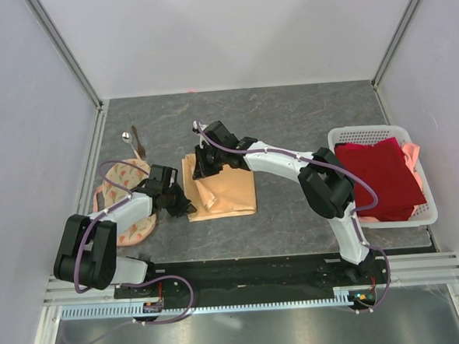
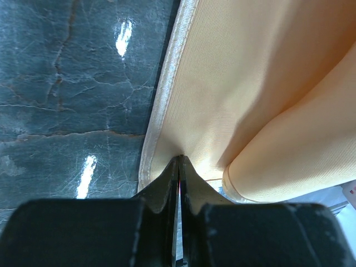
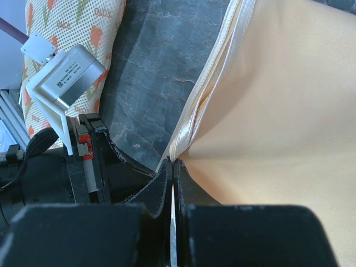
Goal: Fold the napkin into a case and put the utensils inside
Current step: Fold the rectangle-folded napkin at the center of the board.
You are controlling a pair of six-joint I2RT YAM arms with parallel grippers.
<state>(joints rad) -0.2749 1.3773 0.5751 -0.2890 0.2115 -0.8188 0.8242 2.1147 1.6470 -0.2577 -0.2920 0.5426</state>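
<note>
On the grey table (image 1: 288,114), left gripper (image 2: 181,158) and right gripper (image 3: 173,162) each clamp the napkin (image 1: 231,191) edge, seemingly doubled.

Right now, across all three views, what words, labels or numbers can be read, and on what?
Nothing reads clearly.
Grey box, right wrist view: printed label, too small to read.
Round cream cloth: faint printed word, too blurred to read.
The napkin: no text.

Grey marbled table (image 1: 288,114) carries napkin (image 1: 232,192), round printed cloth (image 1: 119,183), white basket (image 1: 367,130), spoon (image 1: 124,135).
</note>
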